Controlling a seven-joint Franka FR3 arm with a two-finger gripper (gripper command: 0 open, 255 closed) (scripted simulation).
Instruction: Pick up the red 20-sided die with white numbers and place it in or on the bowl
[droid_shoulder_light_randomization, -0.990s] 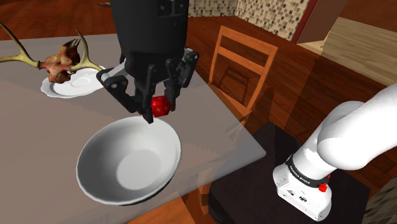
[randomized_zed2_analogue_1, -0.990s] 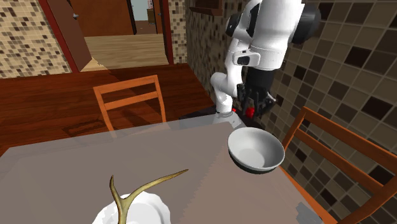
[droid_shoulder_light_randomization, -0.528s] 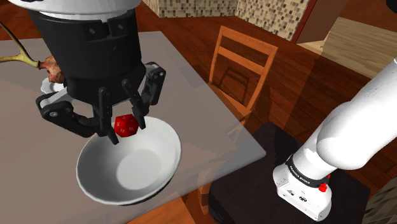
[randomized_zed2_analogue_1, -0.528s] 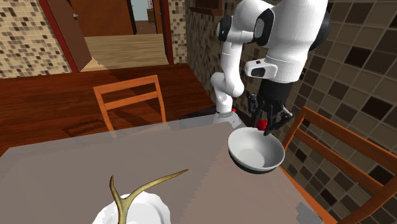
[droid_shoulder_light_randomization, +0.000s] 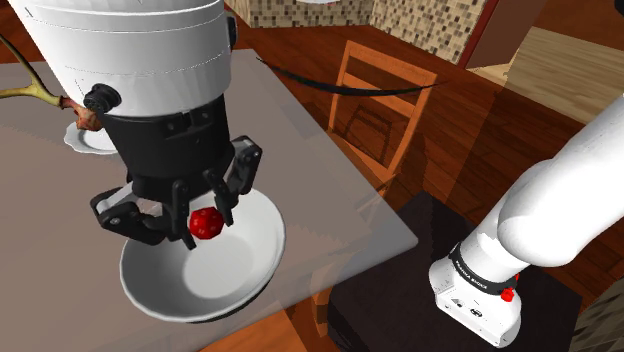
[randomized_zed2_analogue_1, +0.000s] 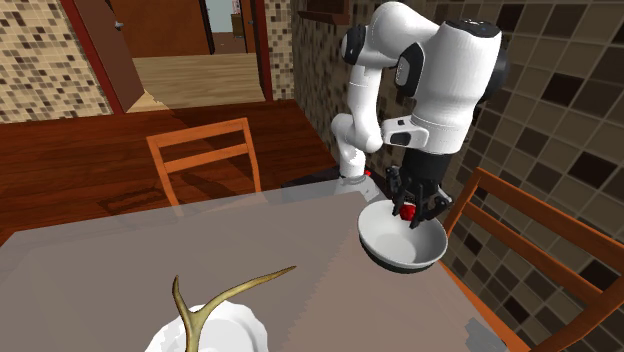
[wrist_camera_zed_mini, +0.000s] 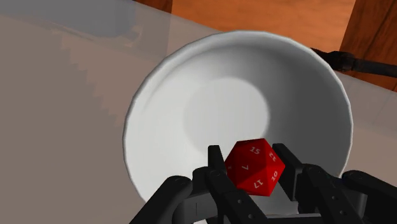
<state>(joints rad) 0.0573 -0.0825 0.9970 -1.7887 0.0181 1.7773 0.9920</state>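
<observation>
1. In the shoulder view the arm's thick white and black wrist fills the upper left. It covers much of the table (droid_shoulder_light_randomization: 300, 160), most of a white plate (droid_shoulder_light_randomization: 85, 140) and all but one tine of an antler (droid_shoulder_light_randomization: 30, 90). It also hides the bowl's far rim.
2. In the second exterior view the die (randomized_zed2_analogue_1: 407, 210) is only a small red spot, and its numbers cannot be read.
3. The gripper (droid_shoulder_light_randomization: 205, 222) points down over the white bowl (droid_shoulder_light_randomization: 255, 250). Its two black fingers stand a little apart and are clamped on opposite sides of the red die (droid_shoulder_light_randomization: 206, 224).
4. In the wrist view the die (wrist_camera_zed_mini: 254, 168) shows white numbers. It hangs over the bowl's (wrist_camera_zed_mini: 191, 83) inner wall, off-centre and close to one side of the rim. Whether it touches the bowl cannot be told.
5. The bowl sits near the table corner closest to the stand (droid_shoulder_light_randomization: 400, 290), with its rim close to the table's edge.
6. A wooden chair (droid_shoulder_light_randomization: 385, 90) stands just beyond the table's edge at the shoulder view's right. In the second exterior view another chair (randomized_zed2_analogue_1: 530, 230) is close beside the bowl (randomized_zed2_analogue_1: 400, 245).
7. The middle of the tabletop (randomized_zed2_analogue_1: 150, 260) lies open, between the bowl and the plate.
</observation>
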